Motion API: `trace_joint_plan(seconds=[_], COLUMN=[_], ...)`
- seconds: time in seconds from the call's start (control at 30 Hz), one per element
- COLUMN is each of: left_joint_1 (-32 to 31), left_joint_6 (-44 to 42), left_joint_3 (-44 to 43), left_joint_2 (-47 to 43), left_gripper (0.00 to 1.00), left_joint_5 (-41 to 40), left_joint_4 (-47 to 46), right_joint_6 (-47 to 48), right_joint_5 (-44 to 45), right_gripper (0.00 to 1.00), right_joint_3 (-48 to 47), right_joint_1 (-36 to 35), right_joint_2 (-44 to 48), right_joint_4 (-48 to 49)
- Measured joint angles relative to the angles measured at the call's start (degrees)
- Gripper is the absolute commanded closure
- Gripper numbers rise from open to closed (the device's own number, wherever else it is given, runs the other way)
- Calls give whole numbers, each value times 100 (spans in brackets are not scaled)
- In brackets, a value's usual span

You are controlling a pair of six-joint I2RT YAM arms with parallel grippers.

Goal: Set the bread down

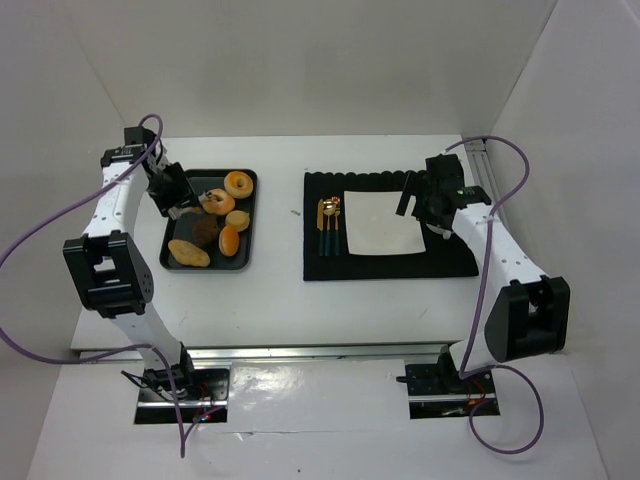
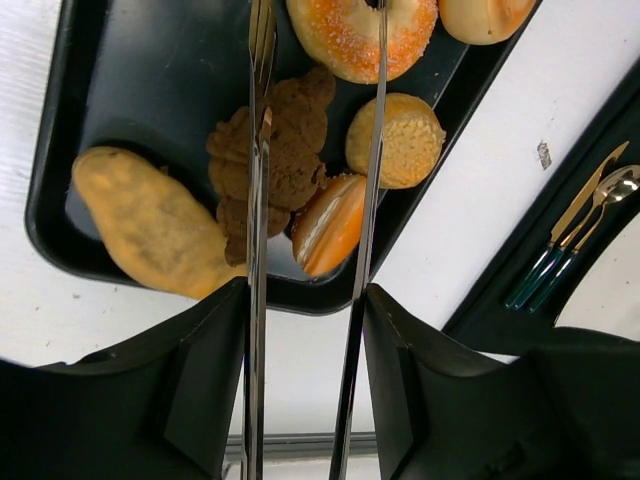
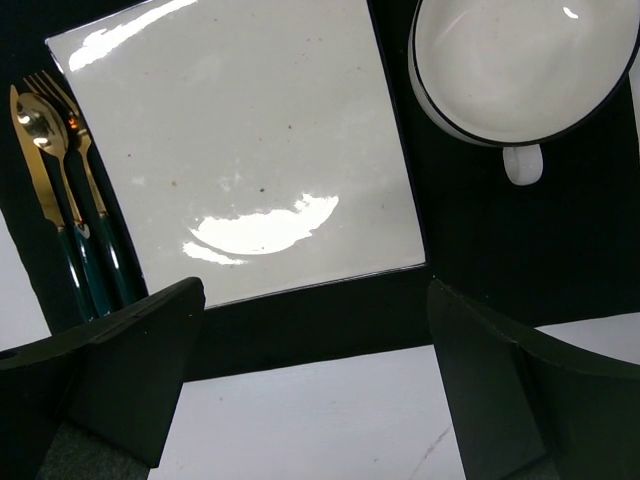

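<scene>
**Bread [image 1: 205, 232].** There are six pieces, all in the black tray [image 1: 205, 268] at the upper left of the top view. None is on the plate [image 1: 380, 222], so I judge that placing has not begun. Tray and mat [image 3: 470, 220] sit well apart on the counter [image 1: 280, 290].

**Left claw [image 2: 305, 300].** It is closed onto a pair of tongs [image 2: 256, 200], with one pad against each arm. The blades stand apart and run straight up the wrist frame over the tray, their tips at or past the top edge. Held lengthwise, the tongs extend the reach and keep the pads off the food. The gap between the blades reads as readiness to straddle a piece. Nothing is pinched.

**Between the blades.** Part of a brown piece [image 2: 290, 140] lies there, with an orange roll [image 2: 330, 225] and, at the top, a donut [image 2: 350, 40]. Which one is intended cannot be told.

**Orientation.**
- The roll's long axis slants from lower left to upper right of the wrist frame, and its pale face is turned to the upper left.
- The loaf [image 2: 150, 230] lies outside the left blade, with its long axis running from upper left to lower right.

**Right claw [image 3: 315, 300].** It is wide open and empty, hanging over the plate's right edge. The plate is bare on the dark mat, with cutlery [image 3: 60, 180] to its left and a cup [image 3: 520, 70] at the upper right of that frame. I judge this claw parked, leaving the plate's centre free for delivery.
</scene>
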State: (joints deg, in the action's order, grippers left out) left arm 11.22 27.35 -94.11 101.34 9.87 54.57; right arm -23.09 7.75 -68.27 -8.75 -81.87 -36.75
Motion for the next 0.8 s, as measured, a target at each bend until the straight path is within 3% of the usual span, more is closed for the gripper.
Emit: trace_joint_plan(seconds=[0.4, 0.5, 0.7, 0.8], left_joint_1=[11, 13, 184, 243], left_joint_6=[129, 173, 286, 310], left_joint_3=[76, 76, 79, 79], left_joint_2=[407, 457, 496, 487], left_gripper=[40, 47, 72, 75], left_joint_5=[227, 236, 358, 407], left_joint_4=[-319, -376, -420, -439], right_joint_6=[0, 0, 0, 2], right_joint_5=[-7, -31, -72, -79], right_gripper=[1, 1, 1, 1], right_joint_3=[-2, -4, -11, -11], right_joint_1=[-13, -37, -48, -48], right_joint_2=[-229, -273, -291, -291], right_joint_4=[9, 11, 20, 22])
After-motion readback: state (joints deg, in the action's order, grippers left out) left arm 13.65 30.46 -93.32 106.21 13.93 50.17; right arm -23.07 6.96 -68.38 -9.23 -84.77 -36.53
